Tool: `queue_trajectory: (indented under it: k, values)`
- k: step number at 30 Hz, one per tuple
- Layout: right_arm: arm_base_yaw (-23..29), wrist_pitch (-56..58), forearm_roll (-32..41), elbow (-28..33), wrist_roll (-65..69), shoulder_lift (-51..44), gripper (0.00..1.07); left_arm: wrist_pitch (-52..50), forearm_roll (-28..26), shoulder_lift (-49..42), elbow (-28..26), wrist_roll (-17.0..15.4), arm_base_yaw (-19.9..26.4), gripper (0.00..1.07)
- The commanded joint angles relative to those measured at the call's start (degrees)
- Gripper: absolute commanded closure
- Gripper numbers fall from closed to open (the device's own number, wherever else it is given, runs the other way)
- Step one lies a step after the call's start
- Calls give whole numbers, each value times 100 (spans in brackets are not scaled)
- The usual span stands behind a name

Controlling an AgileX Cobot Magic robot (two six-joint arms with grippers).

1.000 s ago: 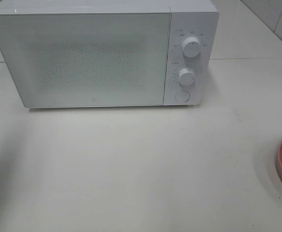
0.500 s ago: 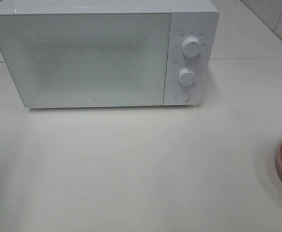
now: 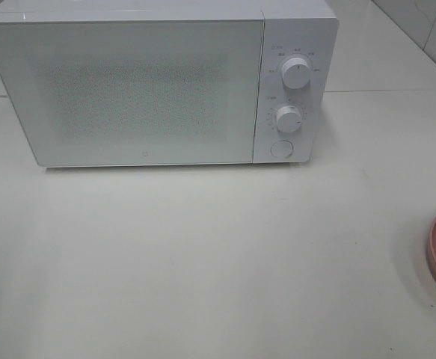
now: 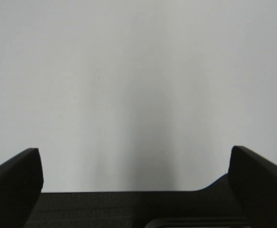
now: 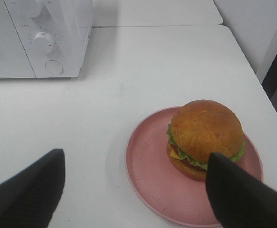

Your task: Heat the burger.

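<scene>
While both end effectors hang released, the burger [image 5: 206, 134] sits on a plate [image 5: 152, 175] atop the white table [image 3: 218, 262].

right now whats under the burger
The burger sits on a pink plate, which rests on the white table. The plate surface directly beneath the bun is covered, so anything there cannot be seen.
</scene>
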Motion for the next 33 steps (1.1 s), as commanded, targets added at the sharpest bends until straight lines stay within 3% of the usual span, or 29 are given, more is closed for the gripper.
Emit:
queue_trajectory:
  k: [1,19,33]
  values:
    - [-29,-34,-6,-6,-6,-138,31,-63,0,-441,34,11,6,8]
    - [-29,-34,-6,-6,-17,-138,31,-74,-11,-2848,34,11,6,8]
    - [-29,-34,0,-6,-17,-132,31,-74,-11,-2991,40,17,6,8]
